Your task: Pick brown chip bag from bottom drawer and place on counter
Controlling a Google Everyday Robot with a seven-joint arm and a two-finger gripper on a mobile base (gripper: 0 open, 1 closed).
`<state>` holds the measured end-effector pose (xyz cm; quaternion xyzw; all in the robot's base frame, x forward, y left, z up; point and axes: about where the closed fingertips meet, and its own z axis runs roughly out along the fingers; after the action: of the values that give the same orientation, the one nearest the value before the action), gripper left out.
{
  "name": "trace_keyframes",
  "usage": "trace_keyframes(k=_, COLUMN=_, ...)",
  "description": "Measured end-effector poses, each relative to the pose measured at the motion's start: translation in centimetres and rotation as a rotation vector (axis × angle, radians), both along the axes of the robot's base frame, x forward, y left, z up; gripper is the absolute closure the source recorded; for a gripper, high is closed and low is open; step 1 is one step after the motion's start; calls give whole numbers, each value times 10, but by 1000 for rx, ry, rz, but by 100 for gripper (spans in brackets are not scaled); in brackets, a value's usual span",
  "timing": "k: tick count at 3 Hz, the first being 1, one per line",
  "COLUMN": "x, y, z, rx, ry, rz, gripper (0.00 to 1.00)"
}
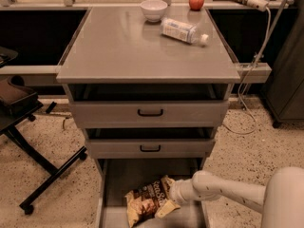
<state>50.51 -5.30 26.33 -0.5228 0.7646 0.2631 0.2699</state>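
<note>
The brown chip bag (145, 201) lies flat on the grey floor of the open bottom drawer (124, 175), with its tan end toward the front. My gripper (172, 197) reaches in from the lower right at the end of the white arm (223, 191) and is above the bag's right part, not yet touching it. The gripper's open finger shows in front of the bag. The grey counter (123, 46) is the cabinet top above the three drawers.
On the counter's far part stand a white bowl (154, 9) and a red apple (196, 1), and a clear bottle (183, 31) lies on its side. The two upper drawers (150, 112) are slightly open. A black chair base (33, 146) stands at left, cables (254, 61) at right.
</note>
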Motion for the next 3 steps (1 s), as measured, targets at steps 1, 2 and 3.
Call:
trace_keyframes(k=1, x=0, y=0, z=0, rx=0, ry=0, rz=0, gripper=0)
trace_keyframes(k=2, x=4, y=10, z=-23, rx=16, ry=-20, rz=-13, gripper=0)
trace_keyframes(k=3, x=16, y=31, z=-55, rx=35, ry=-30, rz=-20, gripper=0)
